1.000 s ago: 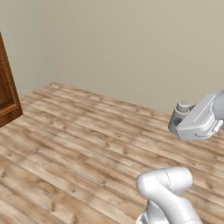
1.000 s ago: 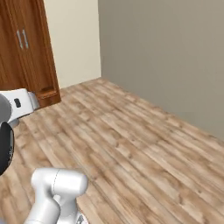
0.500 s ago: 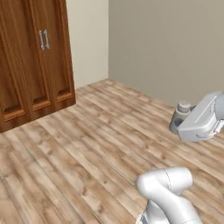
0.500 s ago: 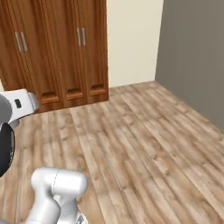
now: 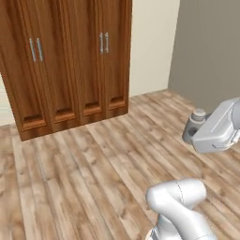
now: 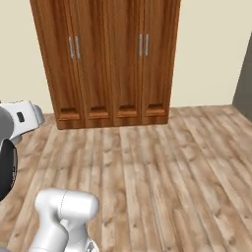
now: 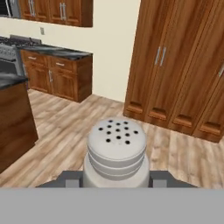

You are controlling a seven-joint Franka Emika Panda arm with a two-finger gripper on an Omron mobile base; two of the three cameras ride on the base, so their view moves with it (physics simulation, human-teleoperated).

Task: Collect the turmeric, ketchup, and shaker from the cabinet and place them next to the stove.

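My gripper (image 7: 116, 178) is shut on the shaker (image 7: 116, 151), a small white-grey cylinder whose rounded cap has several holes. It stands upright between the two dark fingertips low in the hand view. The left base view shows the shaker (image 5: 196, 124) at the end of the white hand on the right, held above the wooden floor. The grey stove (image 7: 7, 53) is far off at the left edge of the hand view, with brown wall cabinets (image 7: 59, 10) above the counter beside it. The turmeric and the ketchup are out of view.
A tall brown cupboard (image 5: 70, 61) (image 6: 110, 59) with long grey handles stands ahead against the cream wall. Dark-topped base cabinets (image 7: 61, 72) run along the wall, and a wooden island corner (image 7: 13, 118) juts in at the left. A grey wall (image 5: 211, 47) is on the right.
The whole picture has swung in both base views as the base turned, and the tall cupboard has come in front. The hand keeps its place with the shaker in it.
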